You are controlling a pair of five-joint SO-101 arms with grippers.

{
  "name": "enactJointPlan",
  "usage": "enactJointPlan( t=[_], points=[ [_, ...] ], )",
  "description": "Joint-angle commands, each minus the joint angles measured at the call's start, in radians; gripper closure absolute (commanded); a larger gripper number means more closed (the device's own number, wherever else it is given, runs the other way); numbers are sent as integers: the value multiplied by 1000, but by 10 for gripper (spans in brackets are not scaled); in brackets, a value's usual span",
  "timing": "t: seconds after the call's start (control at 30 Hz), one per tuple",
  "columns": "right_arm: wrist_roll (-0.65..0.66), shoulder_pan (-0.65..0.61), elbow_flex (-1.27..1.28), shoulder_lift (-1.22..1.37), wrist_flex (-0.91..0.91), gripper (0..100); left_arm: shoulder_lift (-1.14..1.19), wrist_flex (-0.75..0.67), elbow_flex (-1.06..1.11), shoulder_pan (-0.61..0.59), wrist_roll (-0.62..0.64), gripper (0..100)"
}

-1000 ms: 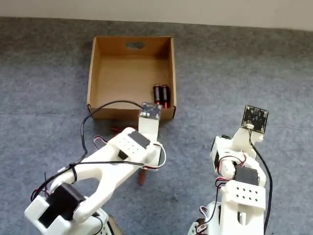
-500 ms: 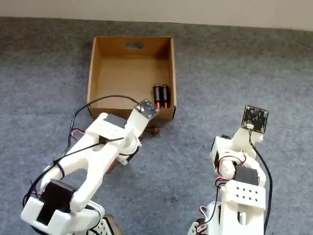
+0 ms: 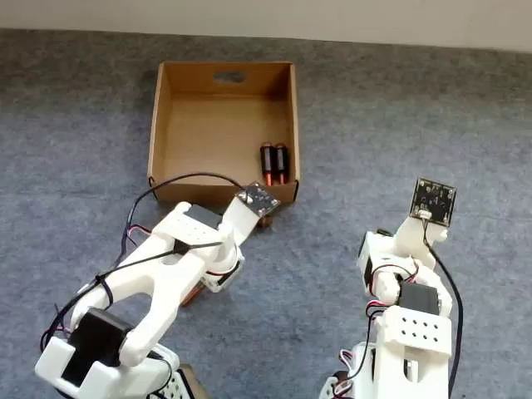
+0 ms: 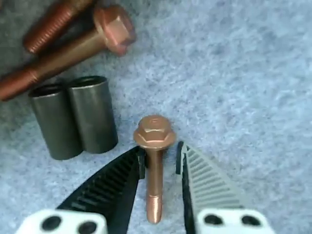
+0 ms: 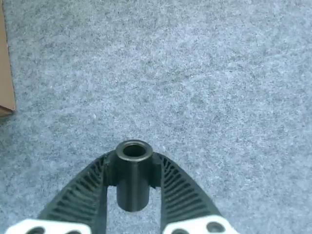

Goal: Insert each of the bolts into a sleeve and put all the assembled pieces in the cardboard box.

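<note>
Nearest, at 5 o'clock on the grey tabletop (image 3: 399, 108): right arm (image 3: 407, 316), folded upright. Right tool (image 5: 132, 165) closed on a dark sleeve (image 5: 132, 183), gripped on both sides, open end pointing away, above bare tabletop. A cardboard corner of the box (image 5: 4, 58) at the edge of that wrist view.

At 7 o'clock: left arm (image 3: 158, 283), stretched toward 1 o'clock, wrist ending just outside the box's near wall, by its 5 o'clock corner. Left tool (image 4: 160, 154) closing on a copper bolt (image 4: 154, 170), fingers either side of the shank right under the hex head, threaded end toward the wrist. Just beside that head, lying on the tabletop: two loose sleeves (image 4: 92, 114), side by side and touching, both hollow. Beyond them, two loose bolts (image 4: 73, 46), roughly parallel, one with its hex head in sight, the other running out of frame.

Farthest, at 11 o'clock: the open box, handle slot (image 3: 229, 78) in the far wall. Inside, in the 4 o'clock corner against the 3 o'clock wall: two assembled pieces (image 3: 275, 163), dark sleeves with red-brown bolts, side by side, touching, lengthwise toward 12 o'clock.
</note>
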Motion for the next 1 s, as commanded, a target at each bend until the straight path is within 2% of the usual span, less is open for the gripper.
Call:
enactJointPlan(
  t=[0.0,0.17,0.27,0.5,0.63,0.83,0.97],
  points=[
    [-9,8,-8,-19,-15,992,-7,-18,-8,12,-3,860],
    [-9,8,-8,-19,-15,992,-7,-52,-8,-36,-3,880],
    [-9,8,-8,-19,-15,992,-15,-54,-10,-30,-3,1000],
    [-9,8,-8,-19,-15,992,-28,-46,-4,44,-5,992],
    [-9,8,-8,-19,-15,992,-134,-60,44,110,-3,992],
    [-9,8,-8,-19,-15,992,-361,-275,265,114,0,989],
    [-9,7,-8,-19,-15,992,-403,-296,312,114,0,932]
  ],
)
